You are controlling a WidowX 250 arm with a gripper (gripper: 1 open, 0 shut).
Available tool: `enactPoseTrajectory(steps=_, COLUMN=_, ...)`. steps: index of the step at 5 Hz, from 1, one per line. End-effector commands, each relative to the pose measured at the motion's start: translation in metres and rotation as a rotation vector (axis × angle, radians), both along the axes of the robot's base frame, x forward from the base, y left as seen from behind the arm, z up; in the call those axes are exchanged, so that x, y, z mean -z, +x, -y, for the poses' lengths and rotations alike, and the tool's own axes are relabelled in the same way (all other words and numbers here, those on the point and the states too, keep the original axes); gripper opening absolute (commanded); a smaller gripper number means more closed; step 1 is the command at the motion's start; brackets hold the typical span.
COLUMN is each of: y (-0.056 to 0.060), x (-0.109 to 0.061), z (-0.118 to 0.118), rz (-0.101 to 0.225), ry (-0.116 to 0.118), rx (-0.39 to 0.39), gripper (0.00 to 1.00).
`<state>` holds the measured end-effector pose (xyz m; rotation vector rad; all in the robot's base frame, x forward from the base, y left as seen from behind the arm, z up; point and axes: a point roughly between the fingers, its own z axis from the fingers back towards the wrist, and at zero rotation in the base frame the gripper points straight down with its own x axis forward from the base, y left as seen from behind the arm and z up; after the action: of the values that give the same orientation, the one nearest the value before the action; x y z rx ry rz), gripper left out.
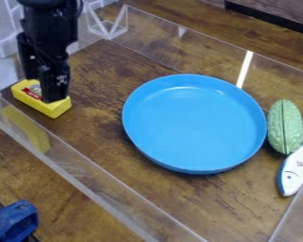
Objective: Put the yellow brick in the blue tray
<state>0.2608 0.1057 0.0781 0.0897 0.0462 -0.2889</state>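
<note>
Small bright yellow rectangular brick [45,100] with a white-and-red label on top sits on the brown wooden desk [116,180], well to the left of the large round shallow blue plastic tray [195,123], near the desk's left edge. Not in the tray yet.

Black tool [48,87] hangs straight down right over the brick, jaws spread wide, nothing held. Fingers look to straddle the block, but I cannot tell whether they touch it.

Handling, my read: looks rigid, hard-faced, probably light. No give under squeeze, so it won't deform, but smooth sides may slip if the pinch is off-centre. Not fragile by the look of it. Best hold is across the two long flat sides, mid-length, fingers low enough to catch the walls rather than the label edge. A corner grip would likely twist it.

Tray is empty, low rim, so the block only needs a modest lift to clear it.

Right of the tray: a green oval ridged object [284,127] and a white flat item [294,168], both out of the way.
</note>
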Motion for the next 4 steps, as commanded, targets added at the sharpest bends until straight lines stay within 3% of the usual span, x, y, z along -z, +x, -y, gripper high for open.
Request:
enactPoseTrajectory(steps=1, y=0.001, x=0.004, z=-0.012, rz=0.028, ry=0.023, rx=-0.002, gripper=1.0)
enactPoseTrajectory(steps=3, y=-0.001, x=0.018, z=-0.022, rz=0.025, ry=0.046, rx=0.009, gripper=1.0)
enactPoseTrajectory(steps=4, y=0.002, x=0.027, z=-0.023, rz=0.029, ry=0.042, rx=0.007, gripper=1.0)
